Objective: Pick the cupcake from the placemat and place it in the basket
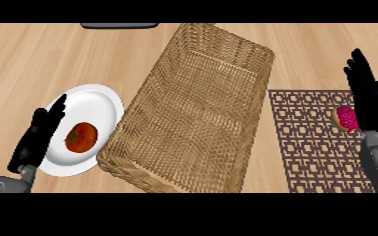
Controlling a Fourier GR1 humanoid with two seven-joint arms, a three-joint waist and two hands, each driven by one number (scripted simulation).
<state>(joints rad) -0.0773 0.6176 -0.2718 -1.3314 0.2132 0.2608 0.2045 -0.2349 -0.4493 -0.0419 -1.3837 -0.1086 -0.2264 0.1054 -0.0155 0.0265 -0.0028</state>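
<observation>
Right black hand [363,82], fingers straight, was seen beside the pink-frosted cupcake [346,118] on the brown patterned placemat [310,145], frame right.

Tomato [81,137] on white plate [100,102]

— What sort of place is this?
— A kitchen, seen from above a wooden counter [44,55] with pale plank grain.
— What shows it?
— At nine o'clock, a white plate [100,102] carries a tomato [81,137]. A woven basket [196,110] fills the centre, a patterned placemat [310,145] lies at four o'clock, and a dark appliance edge [118,25] sits at eleven.
</observation>
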